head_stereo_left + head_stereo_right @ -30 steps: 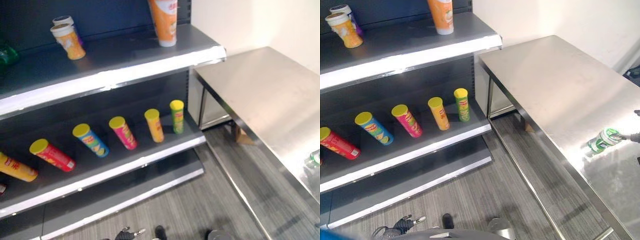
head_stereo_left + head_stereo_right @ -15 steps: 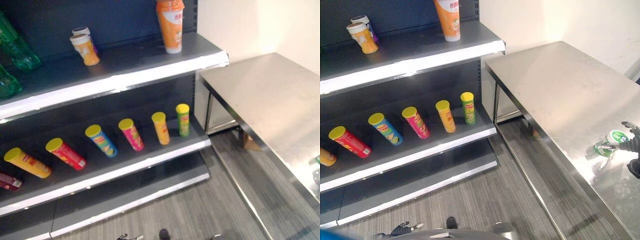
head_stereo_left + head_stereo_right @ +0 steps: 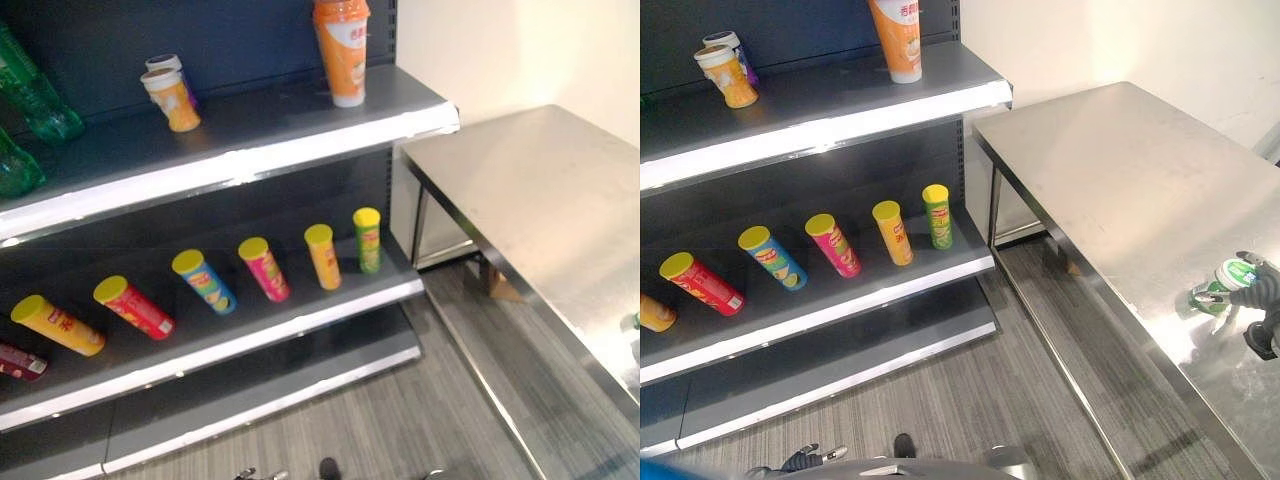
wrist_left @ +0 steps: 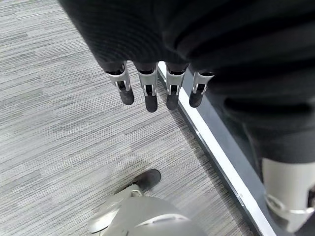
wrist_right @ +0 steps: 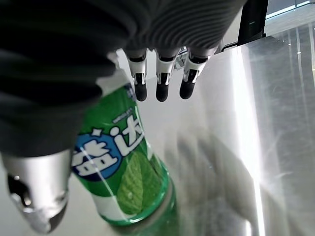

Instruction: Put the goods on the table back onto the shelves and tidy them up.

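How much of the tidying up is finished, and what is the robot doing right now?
Many goods are already on the shelves: chip cans on the lower one, cups above. The cans stand upright. One item is left: a green container on the steel table. The right hand is at it, the fingers straight beside it, not yet closed. The left hand hangs open over the floor.

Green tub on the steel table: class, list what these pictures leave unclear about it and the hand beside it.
- Green tub: in the right eye view the right hand covers its far side; its top is hidden in the right wrist view.
- Grip: fingers look straight past the tub; contact cannot be confirmed.
- Steel table: its near end runs off the frame.
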{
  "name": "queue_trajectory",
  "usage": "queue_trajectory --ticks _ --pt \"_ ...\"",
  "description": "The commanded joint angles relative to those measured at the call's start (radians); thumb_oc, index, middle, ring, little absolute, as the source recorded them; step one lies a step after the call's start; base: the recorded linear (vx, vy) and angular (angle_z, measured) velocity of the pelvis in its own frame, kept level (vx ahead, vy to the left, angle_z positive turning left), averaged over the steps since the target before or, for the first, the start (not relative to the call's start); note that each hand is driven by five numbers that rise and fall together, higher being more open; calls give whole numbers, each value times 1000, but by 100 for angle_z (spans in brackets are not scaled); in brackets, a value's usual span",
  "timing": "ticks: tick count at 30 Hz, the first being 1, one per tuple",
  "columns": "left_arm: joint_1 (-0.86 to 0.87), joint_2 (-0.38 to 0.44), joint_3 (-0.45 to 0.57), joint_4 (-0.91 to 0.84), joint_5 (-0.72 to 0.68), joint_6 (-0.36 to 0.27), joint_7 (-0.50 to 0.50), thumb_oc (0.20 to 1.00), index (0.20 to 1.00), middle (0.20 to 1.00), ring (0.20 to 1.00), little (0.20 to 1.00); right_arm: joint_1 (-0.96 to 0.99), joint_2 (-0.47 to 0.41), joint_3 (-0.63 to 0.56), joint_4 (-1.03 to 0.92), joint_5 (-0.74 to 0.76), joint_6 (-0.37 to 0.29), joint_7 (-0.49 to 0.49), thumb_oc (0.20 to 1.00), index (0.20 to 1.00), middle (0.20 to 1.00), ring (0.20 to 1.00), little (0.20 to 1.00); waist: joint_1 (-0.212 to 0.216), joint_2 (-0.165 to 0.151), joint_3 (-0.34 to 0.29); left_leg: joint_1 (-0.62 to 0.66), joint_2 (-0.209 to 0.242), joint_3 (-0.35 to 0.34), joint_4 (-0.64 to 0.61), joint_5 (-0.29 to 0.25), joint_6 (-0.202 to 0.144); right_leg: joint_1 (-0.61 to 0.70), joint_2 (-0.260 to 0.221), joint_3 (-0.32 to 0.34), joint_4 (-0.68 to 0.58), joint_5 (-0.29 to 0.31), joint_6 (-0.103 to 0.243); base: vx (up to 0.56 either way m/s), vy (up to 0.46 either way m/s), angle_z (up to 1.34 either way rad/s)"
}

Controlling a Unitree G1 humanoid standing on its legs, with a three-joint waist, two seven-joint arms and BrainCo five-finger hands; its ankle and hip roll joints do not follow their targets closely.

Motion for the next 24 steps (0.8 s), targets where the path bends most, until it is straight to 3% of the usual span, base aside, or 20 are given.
queue_trajectory --ticks 1,10,15,24 --pt "-58 47 19 9 16 -1 14 1000 1000 1000 1000 1000 -91 30 23 -25 -38 -16 -44 200 200 200 200 200 35 -65 15 67 73 12 26 -72 -107 -37 -30 59 -107 54 37 0 0 0" --pt "-54 39 31 10 18 0 21 1000 1000 1000 1000 1000 -64 50 -29 -100 -73 -27 -91 200 200 200 200 200 34 -65 13 74 75 13 24 -78 -106 -35 -30 60 -105 51 38 0 0 0" --pt "-51 36 45 1 23 -1 26 1000 1000 1000 1000 1000 -16 52 -124 -215 -90 -47 -141 200 200 200 200 200 29 -62 11 77 76 12 28 -83 -105 -33 -29 63 -102 48 37 0 0 0" --pt "-41 32 70 -27 17 -6 28 1000 1000 1000 1000 1000 -6 18 -246 -577 -57 -121 -150 200 200 200 200 200 32 -63 4 74 88 -1 38 -82 -112 -26 -13 62 -103 35 28 -8 -15 0"
